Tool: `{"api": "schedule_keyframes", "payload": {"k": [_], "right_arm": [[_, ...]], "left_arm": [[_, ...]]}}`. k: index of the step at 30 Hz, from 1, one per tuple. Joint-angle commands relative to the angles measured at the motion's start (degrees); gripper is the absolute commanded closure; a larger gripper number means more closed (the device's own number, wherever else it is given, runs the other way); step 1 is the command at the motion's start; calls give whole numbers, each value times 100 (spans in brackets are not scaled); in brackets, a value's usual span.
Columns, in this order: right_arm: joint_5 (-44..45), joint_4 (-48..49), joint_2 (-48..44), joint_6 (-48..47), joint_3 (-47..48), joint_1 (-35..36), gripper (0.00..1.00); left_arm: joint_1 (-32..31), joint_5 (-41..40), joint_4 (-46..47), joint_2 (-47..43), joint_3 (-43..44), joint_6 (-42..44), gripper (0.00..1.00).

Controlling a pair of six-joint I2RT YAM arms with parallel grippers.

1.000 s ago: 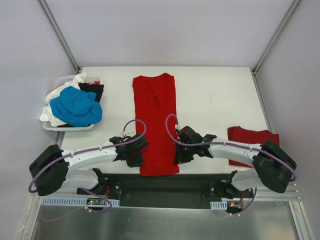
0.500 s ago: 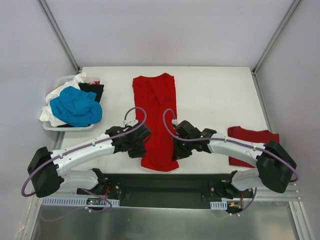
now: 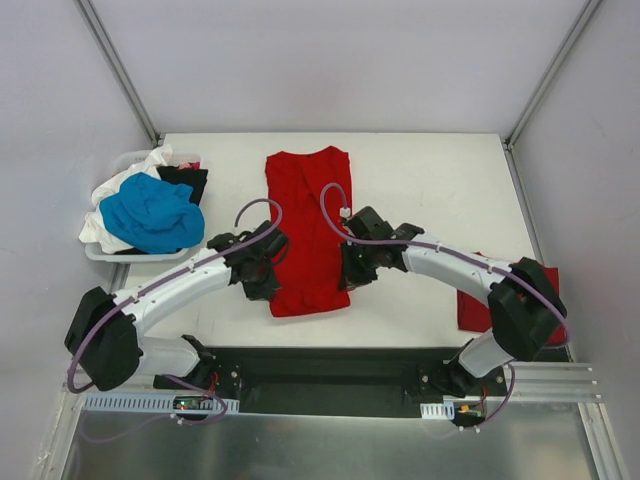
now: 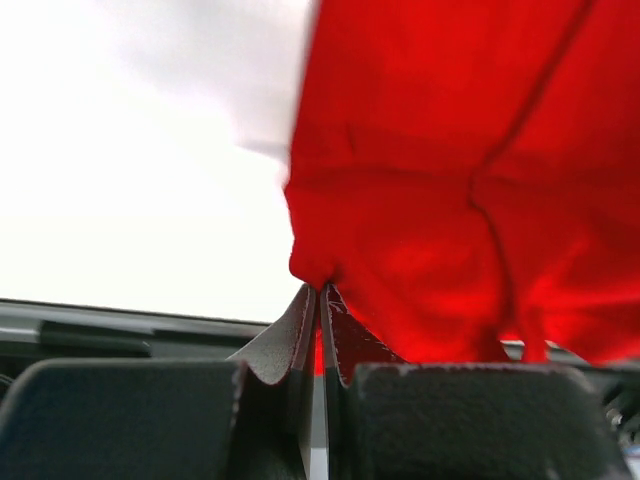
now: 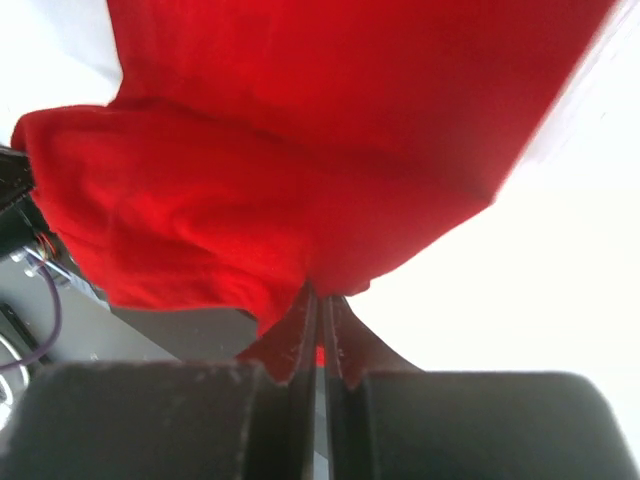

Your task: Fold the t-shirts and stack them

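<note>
The left gripper [image 3: 262, 284] and right gripper [image 3: 348, 279] are each pinched shut on a near corner of the red shirt [image 3: 308, 200], which lies lengthwise mid-table [image 3: 430, 190]. Within the last second they have lifted that hem away from the near edge and toward the collar — the bottom fold looks about half made. A folded red shirt [image 3: 470, 312] waits at the right.

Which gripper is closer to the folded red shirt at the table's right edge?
Right. The right gripper, jaws shut on the near hem of the long red shirt, sits left of the folded red shirt. The left gripper pinches the hem's other corner, farther left.
</note>
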Motion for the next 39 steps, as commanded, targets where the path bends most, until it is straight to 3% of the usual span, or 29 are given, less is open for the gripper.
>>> {"api": "schedule_keyframes", "payload": {"k": [1, 7, 19, 25, 27, 28, 29, 31, 32, 35, 39], "right_arm": [[-193, -324, 280, -336, 524, -236, 99], [-272, -474, 588, -608, 937, -543, 99], [-474, -668, 975, -846, 1324, -869, 99], [-694, -782, 1493, -872, 1544, -1036, 99], [-816, -817, 1720, -881, 1649, -1123, 94], [-861, -835, 1792, -898, 1693, -1185, 78], [-896, -870, 1888, -942, 1737, -1220, 68], [-853, -966, 2012, -1004, 1843, -1290, 47], [-826, -975, 1995, -1048, 1851, -1317, 45], [-844, -1045, 1732, -1074, 1869, -1466, 43], [-1019, -1090, 1143, -1013, 1615, -1502, 43]], "left_arm": [[645, 110, -85, 273, 228, 776, 100], [1094, 400, 65, 1002, 719, 1330, 100], [1463, 813, 56, 2357, 2371, 1937, 100], [1622, 980, -23, 2946, 2794, 2166, 100], [1657, 1059, -23, 3156, 2838, 2245, 91], [1666, 1085, -23, 3227, 2873, 2271, 84], [1674, 1112, -23, 3289, 2891, 2323, 56], [1692, 1094, -23, 3412, 2926, 2385, 28], [1683, 1068, -23, 3412, 2926, 2412, 12], [1692, 989, -58, 3211, 2900, 2430, 4], [1675, 1042, -67, 2255, 2400, 2149, 5]]}}
